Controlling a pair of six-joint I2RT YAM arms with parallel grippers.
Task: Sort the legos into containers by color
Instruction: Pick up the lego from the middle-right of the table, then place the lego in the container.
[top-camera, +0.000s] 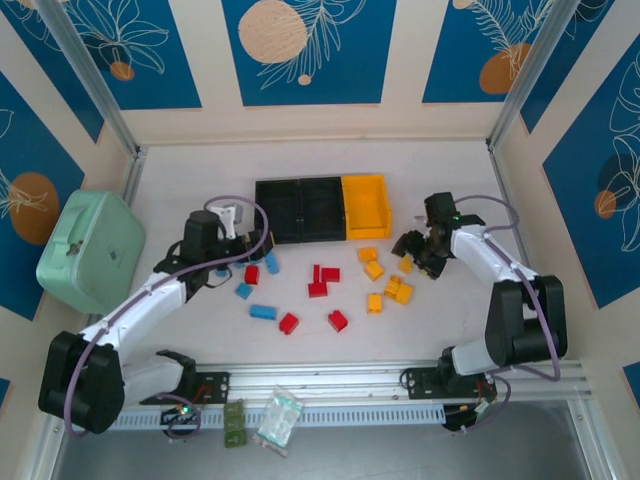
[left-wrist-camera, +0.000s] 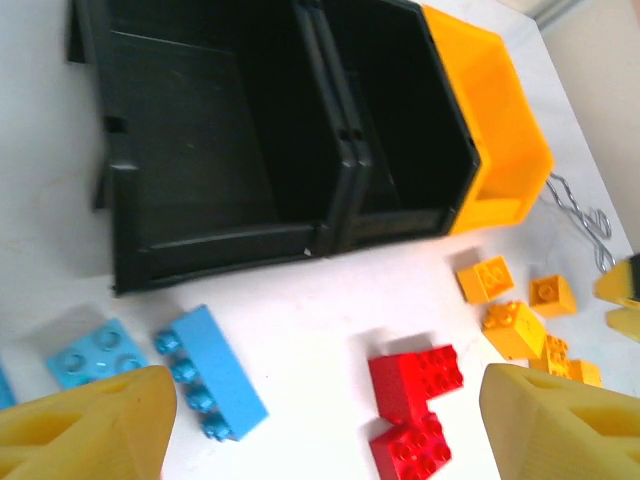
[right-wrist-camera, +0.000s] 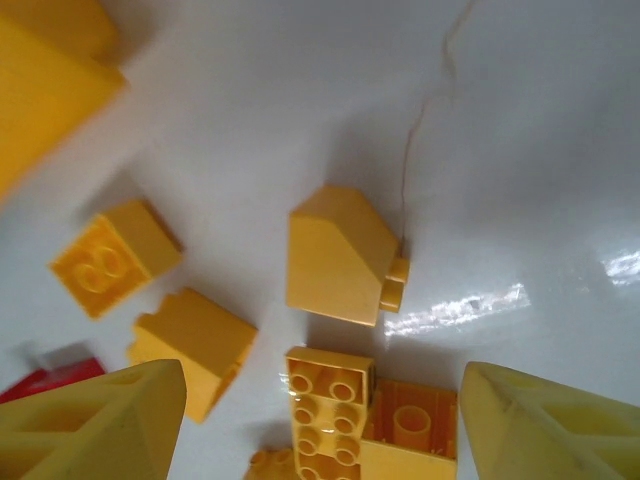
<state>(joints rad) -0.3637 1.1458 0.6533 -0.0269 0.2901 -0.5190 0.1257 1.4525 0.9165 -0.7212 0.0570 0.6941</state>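
Three joined containers stand at the back: two black bins (top-camera: 300, 210) (left-wrist-camera: 200, 140) and a yellow bin (top-camera: 365, 205) (left-wrist-camera: 500, 130), all looking empty. Red legos (top-camera: 322, 280) (left-wrist-camera: 415, 385), light blue legos (top-camera: 263, 311) (left-wrist-camera: 210, 370) and yellow legos (top-camera: 399, 290) (right-wrist-camera: 365, 410) lie scattered on the white table in front of them. My left gripper (top-camera: 238, 268) (left-wrist-camera: 320, 430) hangs open, with a blue brick and a red pair on the table between its fingers. Over the yellow cluster my right gripper (top-camera: 418, 252) (right-wrist-camera: 320, 430) is open too, its fingers either side of two yellow bricks.
A large mint-green case (top-camera: 92, 250) sits at the left edge beside the left arm. A small packet (top-camera: 280, 418) lies on the near rail. Patterned walls close off the table at the back and both sides.
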